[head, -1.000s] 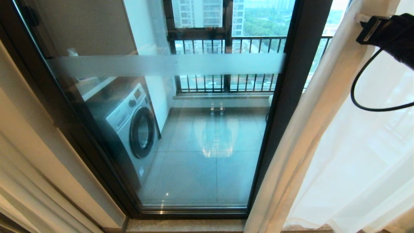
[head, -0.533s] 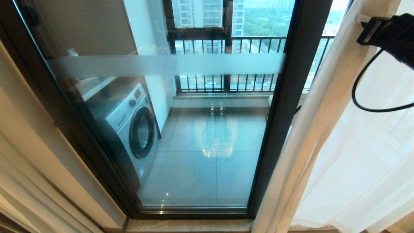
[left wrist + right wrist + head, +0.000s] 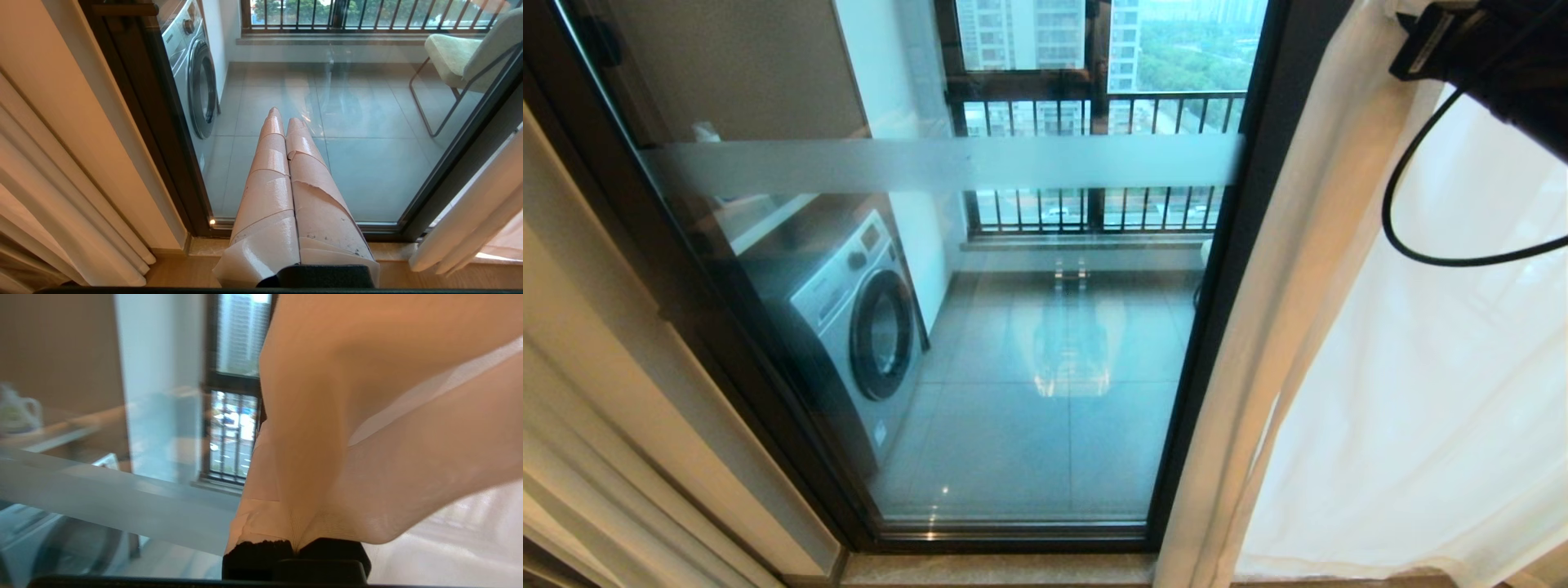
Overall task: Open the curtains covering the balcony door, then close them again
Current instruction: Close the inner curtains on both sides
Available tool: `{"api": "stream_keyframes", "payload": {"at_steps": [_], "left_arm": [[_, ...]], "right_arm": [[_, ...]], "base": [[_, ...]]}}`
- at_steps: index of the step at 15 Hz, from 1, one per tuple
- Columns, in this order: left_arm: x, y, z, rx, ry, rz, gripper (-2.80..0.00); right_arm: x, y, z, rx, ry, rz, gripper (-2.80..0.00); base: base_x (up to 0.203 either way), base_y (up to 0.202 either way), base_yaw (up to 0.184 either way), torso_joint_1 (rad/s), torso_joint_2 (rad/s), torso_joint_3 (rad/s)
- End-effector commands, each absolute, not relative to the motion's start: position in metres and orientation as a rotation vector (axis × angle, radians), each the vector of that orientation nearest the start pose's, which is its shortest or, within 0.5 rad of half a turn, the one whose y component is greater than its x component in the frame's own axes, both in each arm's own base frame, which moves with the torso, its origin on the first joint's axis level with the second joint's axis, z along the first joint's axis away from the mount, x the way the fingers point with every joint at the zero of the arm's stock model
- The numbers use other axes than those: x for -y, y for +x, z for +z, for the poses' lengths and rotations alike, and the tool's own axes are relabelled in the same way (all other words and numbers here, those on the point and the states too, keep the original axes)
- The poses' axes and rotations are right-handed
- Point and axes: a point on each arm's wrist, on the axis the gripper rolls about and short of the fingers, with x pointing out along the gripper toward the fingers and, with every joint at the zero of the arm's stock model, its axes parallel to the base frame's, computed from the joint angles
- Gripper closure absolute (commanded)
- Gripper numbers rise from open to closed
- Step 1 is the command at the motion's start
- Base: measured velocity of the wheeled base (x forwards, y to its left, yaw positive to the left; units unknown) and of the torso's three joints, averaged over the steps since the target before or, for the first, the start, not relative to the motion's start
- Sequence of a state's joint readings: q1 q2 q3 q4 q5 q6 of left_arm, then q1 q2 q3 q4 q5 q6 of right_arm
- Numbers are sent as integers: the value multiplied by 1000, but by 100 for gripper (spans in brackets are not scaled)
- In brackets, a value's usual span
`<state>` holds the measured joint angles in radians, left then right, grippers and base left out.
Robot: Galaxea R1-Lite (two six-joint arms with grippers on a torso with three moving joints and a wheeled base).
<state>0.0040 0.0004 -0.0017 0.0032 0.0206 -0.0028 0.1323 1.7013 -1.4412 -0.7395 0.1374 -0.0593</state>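
Head and left wrist views both look down through the balcony door [image 3: 1029, 367].

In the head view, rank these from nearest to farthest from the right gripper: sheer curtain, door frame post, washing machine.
Right gripper, top right corner, shut on the fabric:
1. Sheer curtain, pinched in its fingers, on the right.
2. Door frame post, just left of that curtain's edge.
3. Washing machine, behind the glass on the far left.

Daylit balcony: washer [image 3: 854, 318] on grey tile floor [image 3: 1029, 441], chair [image 3: 461, 53], black railing [image 3: 1094, 163], high-rises beyond.
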Motion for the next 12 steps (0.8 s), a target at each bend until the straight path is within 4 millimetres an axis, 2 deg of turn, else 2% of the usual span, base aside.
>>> {"api": "stream_keyframes", "payload": {"at_steps": [1,5,12], "left_arm": [[0,-23,76,-1,-3,26,0],[0,-23,76,-1,-3,26,0],[0,-23,76,-1,-3,26,0]], "right_arm": [[-67,315,376,512,-61,313,0],[-107,322,381,558,-95,396,0],[-196,325,358,574,-160,579,0]], "base": [[0,0,0,0,0,0],[0,0,0,0,0,0],[0,0,0,0,0,0]]}}
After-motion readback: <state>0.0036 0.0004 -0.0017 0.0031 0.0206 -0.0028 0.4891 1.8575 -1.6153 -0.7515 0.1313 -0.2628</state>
